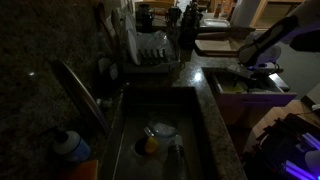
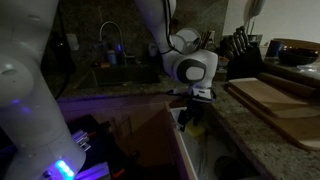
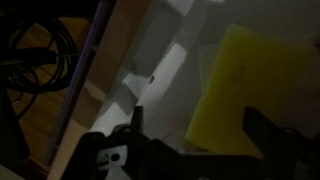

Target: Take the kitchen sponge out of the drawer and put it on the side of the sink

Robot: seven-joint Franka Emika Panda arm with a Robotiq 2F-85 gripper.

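In the wrist view the pale yellow kitchen sponge (image 3: 245, 80) lies flat on the whitish floor of the open drawer (image 3: 170, 65). My gripper (image 3: 198, 128) is open just above it. The left finger is clear of the sponge and the right finger overlaps its lower right edge. In both exterior views the gripper (image 1: 262, 76) (image 2: 196, 108) hangs low over the pulled-out drawer (image 1: 250, 98) (image 2: 186, 150). The sink (image 1: 132, 112) is a deep dark basin with a speckled granite rim; it also shows far back in an exterior view (image 2: 125, 75).
A white dish and an orange-yellow object (image 1: 150, 144) lie in the sink. A dish rack (image 1: 150, 50) stands behind it and a dark-topped bottle (image 1: 70, 145) beside it. Wooden cutting boards (image 2: 275, 100) and a knife block (image 2: 240, 48) sit on the counter. The room is dim.
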